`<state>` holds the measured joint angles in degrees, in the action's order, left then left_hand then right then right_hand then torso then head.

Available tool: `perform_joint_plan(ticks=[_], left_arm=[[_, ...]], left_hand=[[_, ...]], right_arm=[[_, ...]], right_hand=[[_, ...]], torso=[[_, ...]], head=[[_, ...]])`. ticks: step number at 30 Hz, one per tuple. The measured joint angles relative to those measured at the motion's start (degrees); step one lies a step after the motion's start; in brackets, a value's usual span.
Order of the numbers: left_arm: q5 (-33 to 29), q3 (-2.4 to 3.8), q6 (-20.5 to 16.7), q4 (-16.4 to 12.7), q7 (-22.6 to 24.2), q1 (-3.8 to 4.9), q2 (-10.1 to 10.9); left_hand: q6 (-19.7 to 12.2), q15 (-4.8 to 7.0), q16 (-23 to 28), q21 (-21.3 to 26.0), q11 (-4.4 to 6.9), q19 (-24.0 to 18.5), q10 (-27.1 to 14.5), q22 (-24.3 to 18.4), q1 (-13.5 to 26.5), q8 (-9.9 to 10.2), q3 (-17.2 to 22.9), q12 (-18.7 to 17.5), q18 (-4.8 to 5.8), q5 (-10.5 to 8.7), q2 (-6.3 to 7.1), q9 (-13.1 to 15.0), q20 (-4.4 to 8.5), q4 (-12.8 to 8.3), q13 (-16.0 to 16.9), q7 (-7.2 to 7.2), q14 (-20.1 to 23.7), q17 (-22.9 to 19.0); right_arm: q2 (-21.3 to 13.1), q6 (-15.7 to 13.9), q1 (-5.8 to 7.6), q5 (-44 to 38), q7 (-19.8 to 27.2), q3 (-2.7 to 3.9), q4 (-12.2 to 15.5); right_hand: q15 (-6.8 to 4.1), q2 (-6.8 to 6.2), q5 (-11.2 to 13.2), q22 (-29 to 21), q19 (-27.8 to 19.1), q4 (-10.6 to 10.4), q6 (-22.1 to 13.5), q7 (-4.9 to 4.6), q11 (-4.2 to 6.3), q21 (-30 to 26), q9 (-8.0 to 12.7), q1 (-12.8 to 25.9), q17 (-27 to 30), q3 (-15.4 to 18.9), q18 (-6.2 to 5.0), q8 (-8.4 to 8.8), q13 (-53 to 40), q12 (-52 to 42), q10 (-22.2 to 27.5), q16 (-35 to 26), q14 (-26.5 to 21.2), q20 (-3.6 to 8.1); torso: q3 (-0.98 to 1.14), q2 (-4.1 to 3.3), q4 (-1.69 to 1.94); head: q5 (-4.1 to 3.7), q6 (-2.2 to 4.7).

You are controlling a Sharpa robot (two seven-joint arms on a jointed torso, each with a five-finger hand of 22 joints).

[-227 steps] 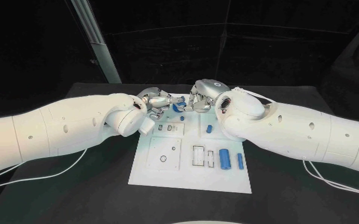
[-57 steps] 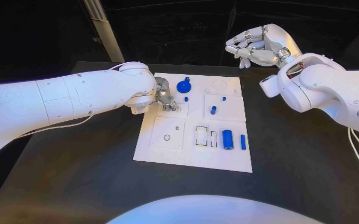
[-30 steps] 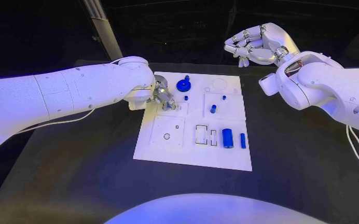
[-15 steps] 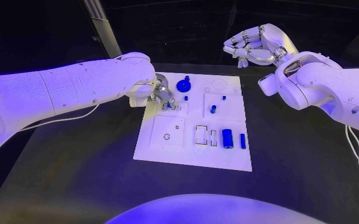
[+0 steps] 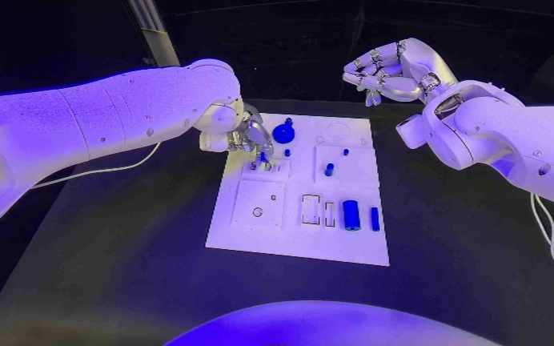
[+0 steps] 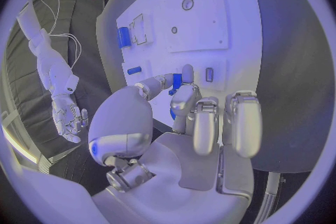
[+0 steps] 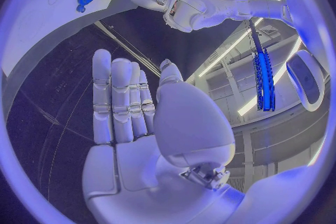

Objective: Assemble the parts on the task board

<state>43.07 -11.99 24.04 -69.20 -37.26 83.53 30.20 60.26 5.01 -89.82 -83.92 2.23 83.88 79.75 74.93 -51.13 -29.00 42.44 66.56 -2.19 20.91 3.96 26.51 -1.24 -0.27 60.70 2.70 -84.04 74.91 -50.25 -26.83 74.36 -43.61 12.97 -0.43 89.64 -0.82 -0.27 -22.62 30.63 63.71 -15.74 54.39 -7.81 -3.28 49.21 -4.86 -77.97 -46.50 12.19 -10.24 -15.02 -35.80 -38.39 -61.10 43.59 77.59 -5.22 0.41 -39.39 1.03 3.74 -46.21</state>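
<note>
Since two seconds ago the left arm has risen and swung a little toward the counter's far edge, its left hand point(image 5: 250, 142) now hanging over the far-left part of the task board point(image 5: 300, 238), while the right hand point(image 5: 387, 74) has kept its place, raised well above and beyond the board's far-right corner. The left hand pinches a small blue peg point(image 6: 177, 80) between thumb and a fingertip, its other fingers curled alongside; the peg points down at the board, just beside a small slot point(image 6: 209, 74) in the plate, and whether it touches the plate cannot be told. The right hand holds nothing, its fingers close together and bent loosely toward the thumb. On the board, the blue round disc part point(image 5: 283, 131) sits near the far edge, just beside the left hand's fingers. A short blue pin point(image 5: 329, 170) stands near the board's middle, with a smaller blue dot point(image 5: 345, 151) beyond it toward the far edge. Nearer the front, toward the right edge, a thick blue cylinder point(image 5: 350, 215) lies beside a thin blue rod point(image 5: 374, 219), both lengthwise, next to two rectangular recesses point(image 5: 311, 208). A round hole point(image 5: 256, 211) marks the left front plate of the board.
</note>
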Motion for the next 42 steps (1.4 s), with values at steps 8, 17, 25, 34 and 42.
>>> perform_joint_plan(ticks=[8, 17, 25, 34, 42], left_arm=[[-4.33, -0.02, 8.01, 6.26, -1.07, 0.86, -3.70], [-7.19, -0.08, 13.42, 13.16, -1.98, 1.05, -7.10], [-7.71, -1.05, 13.89, 14.72, -2.21, 0.55, -8.29], [-6.86, -1.39, 12.68, 15.31, -2.28, -0.34, -9.10], [-5.21, -1.42, 11.02, 15.34, -2.28, -0.91, -9.44]], left_hand=[[0.01, 0.00, 0.00, 0.00, 0.01, 0.00, -0.02, 0.00, 0.00, 0.08, -0.08, 0.00, 0.00, -0.05, -0.01, -0.05, 0.00, -0.09, -0.24, -0.01, 0.00, 0.00], [0.01, 0.00, 0.00, 0.00, 0.15, 0.00, -0.17, 0.00, 0.00, -0.14, -0.14, -0.24, 0.00, -0.07, -0.01, -0.05, 0.00, -0.15, -0.37, -0.01, 0.00, 0.00], [0.01, 0.00, 0.00, 0.00, 0.14, 0.00, -0.18, 0.00, -0.01, -0.13, -0.14, -0.24, 0.00, -0.23, 0.00, -0.05, 0.00, -0.16, -0.37, -0.02, 0.00, 0.00], [0.01, 0.00, 0.00, 0.00, 0.02, 0.00, -0.23, 0.00, -0.01, -0.11, -0.22, -0.24, 0.00, 0.00, -0.01, -0.04, 0.00, -0.23, -0.47, -0.02, 0.00, 0.00], [0.01, 0.00, 0.00, 0.21, 0.00, 0.00, -0.22, 0.00, 0.20, -0.10, -0.22, -0.24, 0.00, -0.02, -0.21, -0.04, 0.00, -0.24, -0.47, -0.02, 0.00, 0.00]], right_arm=[[0.36, 0.15, 0.00, -0.03, -0.18, 0.00, -0.36], [0.84, 0.29, 0.00, -0.05, -0.48, -0.01, -0.56], [1.01, 0.41, 0.01, -0.12, -0.65, -0.01, -0.58], [1.21, 0.51, 0.01, -0.19, -0.75, -0.01, -0.60], [1.24, 0.60, 0.01, -0.22, -0.81, -0.01, -0.60]], right_hand=[[0.00, 0.00, 0.16, -0.06, 0.00, 0.08, 0.00, 0.00, 0.00, 0.00, 0.00, 0.00, 0.00, 0.21, 0.00, 0.00, 0.04, 0.00, 0.00, -0.22, 0.00, 0.00], [0.00, 0.00, 0.16, -0.05, 0.00, 0.08, 0.00, 0.00, 0.00, 0.00, 0.00, 0.00, 0.00, 0.21, 0.00, 0.00, 0.04, 0.00, 0.00, -0.22, 0.00, 0.00], [0.00, 0.00, 0.15, -0.12, 0.00, 0.09, 0.00, 0.00, 0.00, 0.00, -0.01, 0.00, 0.12, 0.21, 0.00, -0.01, 0.10, 0.00, 0.00, -0.46, 0.00, 0.00], [0.00, 0.00, 0.15, -0.12, 0.00, 0.09, 0.00, 0.00, 0.00, -0.24, 0.04, 0.00, 0.24, 0.20, 0.00, -0.01, 0.09, 0.00, 0.00, -0.46, 0.00, -0.01], [0.00, 0.00, 0.15, -0.12, -0.01, 0.09, 0.00, 0.00, 0.00, -0.24, 0.04, 0.00, 0.24, 0.20, 0.00, -0.01, 0.08, 0.00, 0.00, -0.46, 0.00, -0.01]], torso=[[0.00, -0.02, -0.05], [0.02, -0.03, -0.07], [-0.04, -0.03, -0.07], [-0.08, 0.01, 0.04], [-0.07, 0.02, 0.03]], head=[[0.03, -0.07], [0.02, -0.24], [-0.09, -0.51], [-0.12, -0.73], [-0.06, -0.75]])
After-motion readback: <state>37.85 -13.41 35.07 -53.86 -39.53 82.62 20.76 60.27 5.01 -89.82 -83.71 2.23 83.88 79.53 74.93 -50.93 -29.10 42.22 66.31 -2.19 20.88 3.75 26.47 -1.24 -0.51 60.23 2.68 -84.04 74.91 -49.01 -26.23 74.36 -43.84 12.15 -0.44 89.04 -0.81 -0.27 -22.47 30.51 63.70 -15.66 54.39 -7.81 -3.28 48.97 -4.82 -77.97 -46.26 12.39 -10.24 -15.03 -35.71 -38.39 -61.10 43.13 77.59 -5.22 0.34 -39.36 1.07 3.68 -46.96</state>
